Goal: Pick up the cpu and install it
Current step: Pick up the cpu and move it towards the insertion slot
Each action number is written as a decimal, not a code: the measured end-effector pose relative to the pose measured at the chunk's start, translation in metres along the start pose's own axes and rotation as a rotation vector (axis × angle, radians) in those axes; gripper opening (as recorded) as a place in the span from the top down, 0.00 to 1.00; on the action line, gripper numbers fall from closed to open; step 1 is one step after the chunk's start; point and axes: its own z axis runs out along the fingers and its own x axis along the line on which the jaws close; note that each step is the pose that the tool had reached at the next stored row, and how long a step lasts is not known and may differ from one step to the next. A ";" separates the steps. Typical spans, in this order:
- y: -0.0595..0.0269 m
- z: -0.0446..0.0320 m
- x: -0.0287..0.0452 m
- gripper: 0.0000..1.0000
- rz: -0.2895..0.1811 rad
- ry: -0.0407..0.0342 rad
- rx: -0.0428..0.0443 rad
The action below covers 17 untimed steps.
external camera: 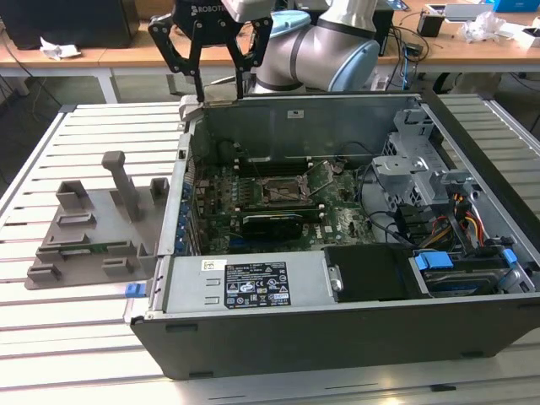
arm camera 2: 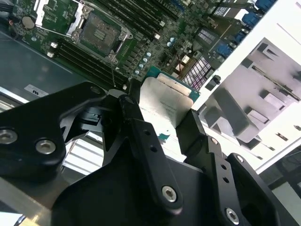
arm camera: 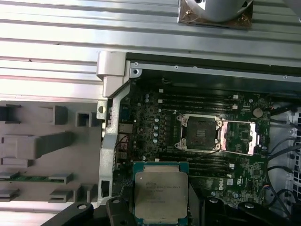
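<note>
The cpu (arm camera: pixel 160 193) is a flat square chip with a dull silver top and a thin green rim. My gripper (arm camera: pixel 162 206) is shut on it, with a black finger on each of two opposite edges. The second wrist view gives the same grip on the cpu (arm camera 2: pixel 164 101) between the fingers (arm camera 2: pixel 135 120). In the exterior view my gripper (external camera: pixel 218 80) hangs above the back corner of the open computer case (external camera: pixel 337 337), on the exterior view's left. The motherboard's socket (arm camera: pixel 197 133) lies below with its metal load plate (arm camera: pixel 238 136) swung open; it also shows as the socket (arm camera 2: pixel 99 33) and socket (external camera: pixel 278 191).
A grey plastic fixture plate (external camera: pixel 84 228) with upright posts lies on the slatted table (external camera: pixel 51 337) at the exterior view's left of the case. Inside the case are a drive cage (external camera: pixel 413 160), cable bundles (external camera: pixel 460 215) and a power supply (external camera: pixel 245 283).
</note>
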 end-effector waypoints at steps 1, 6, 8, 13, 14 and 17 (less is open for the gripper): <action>0.0000 0.0002 -0.0007 0.45 0.000 0.0000 0.0001; -0.0001 0.0013 -0.0047 0.45 0.000 0.0000 0.0007; -0.0001 0.0018 -0.0063 0.45 0.000 0.0001 0.0008; -0.0003 0.0033 -0.0109 0.45 0.000 0.0001 0.0013; -0.0004 0.0036 -0.0117 0.45 0.000 0.0000 0.0014; -0.0005 0.0049 -0.0155 0.45 0.000 0.0001 0.0020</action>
